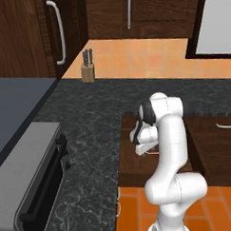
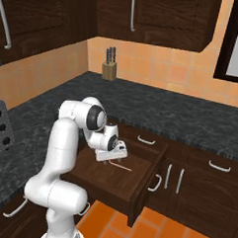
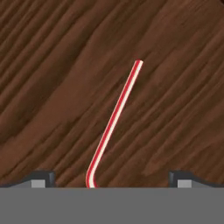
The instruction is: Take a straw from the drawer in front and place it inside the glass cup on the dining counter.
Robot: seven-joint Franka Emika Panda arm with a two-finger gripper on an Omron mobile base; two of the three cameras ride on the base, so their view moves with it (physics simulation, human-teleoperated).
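The end effector (image 3: 111, 179) hangs low inside the pulled-out drawer (image 2: 137, 188), its fingertips (image 3: 41, 178) spread wide and gripping nothing, and we see the straw (image 3: 114, 123) (red-and-white, bent near its lower end) lying flat on the drawer's wooden floor at frame centre.

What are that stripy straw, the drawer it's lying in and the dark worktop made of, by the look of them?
The straw looks like smooth plastic or coated paper: thin, red-and-white striped, bent near one end. The drawer looks like dark-brown wood with a matt finish; the hand view shows streaky grain. The worktop looks like black speckled stone, with pale veining.
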